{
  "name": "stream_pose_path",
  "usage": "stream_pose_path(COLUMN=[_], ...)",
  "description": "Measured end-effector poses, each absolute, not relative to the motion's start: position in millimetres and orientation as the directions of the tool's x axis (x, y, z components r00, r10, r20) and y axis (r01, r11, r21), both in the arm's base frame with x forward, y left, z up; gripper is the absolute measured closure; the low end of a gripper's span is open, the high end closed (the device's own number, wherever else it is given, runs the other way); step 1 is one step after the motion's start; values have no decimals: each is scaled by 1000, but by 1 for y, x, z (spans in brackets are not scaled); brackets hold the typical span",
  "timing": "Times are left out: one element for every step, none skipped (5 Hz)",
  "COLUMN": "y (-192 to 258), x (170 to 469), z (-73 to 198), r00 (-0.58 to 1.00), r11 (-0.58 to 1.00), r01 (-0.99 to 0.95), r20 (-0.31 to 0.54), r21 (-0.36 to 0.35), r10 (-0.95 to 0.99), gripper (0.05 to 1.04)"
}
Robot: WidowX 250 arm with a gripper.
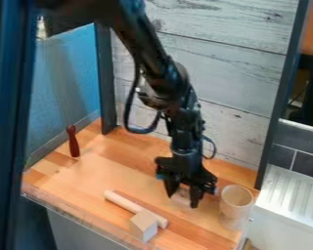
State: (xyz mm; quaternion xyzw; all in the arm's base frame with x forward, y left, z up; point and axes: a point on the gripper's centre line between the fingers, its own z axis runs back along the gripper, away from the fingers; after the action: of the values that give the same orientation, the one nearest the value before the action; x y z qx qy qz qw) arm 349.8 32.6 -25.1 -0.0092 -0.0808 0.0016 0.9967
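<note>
While my fingers (184, 197) stand part-open astride small pale block (181, 196) at bench (87, 178), hold uncertain: best press evenly, squarely, clear of cup (236, 202) just beside.

A small, pale pinkish-brown object (181, 195) is low in the frame, a little right of centre, within the grasp area of the black claw (183, 199) and close to the wooden tabletop (113, 166). It is partly hidden (its full outline and exact tilt are hard to make out), and whether its underside touches the wood cannot be told.
</note>
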Motion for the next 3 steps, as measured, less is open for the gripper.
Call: stream_pose_path(y=[27, 33, 33], x=[361, 375, 378], z=[-32, -33, -33], r00=[983, 974, 973], r11=[999, 997, 997], r01=[26, 24, 20], r20=[182, 224, 228], r21=[34, 73, 72], r10=[-32, -40, -36], gripper=[492, 418, 129])
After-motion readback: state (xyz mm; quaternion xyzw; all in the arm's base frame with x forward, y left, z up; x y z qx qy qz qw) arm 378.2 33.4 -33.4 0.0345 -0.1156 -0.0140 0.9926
